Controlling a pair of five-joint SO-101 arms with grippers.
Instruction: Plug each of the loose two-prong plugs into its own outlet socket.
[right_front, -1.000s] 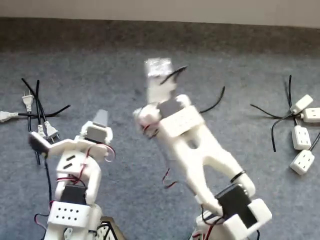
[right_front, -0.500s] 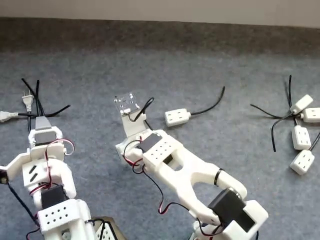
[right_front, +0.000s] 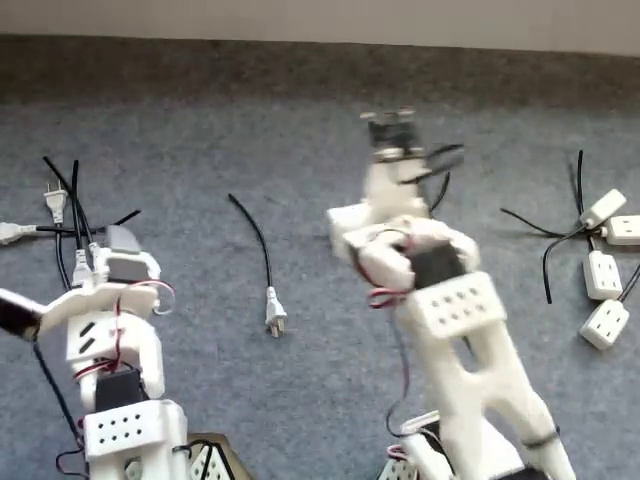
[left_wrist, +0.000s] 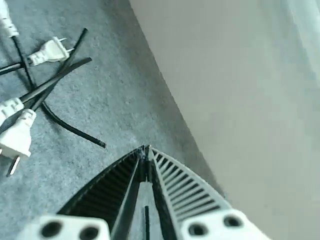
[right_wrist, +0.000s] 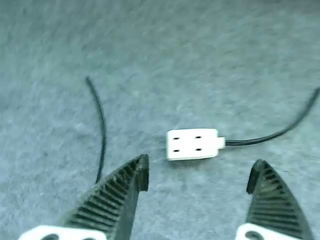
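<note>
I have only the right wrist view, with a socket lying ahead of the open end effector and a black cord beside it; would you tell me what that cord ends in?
Observer: In the high view that cord ends in a loose two-prong plug, which lies nearer the arm bases than the socket.
Operator: Thank you. Is the left end effector holding anything?
Observer: No. The left end effector is shut with nothing between its fingers, close to a cluster of plugs.
Operator: Are there other sockets?
Observer: Yes, several more sockets lie grouped at the right edge of the high view.
</note>
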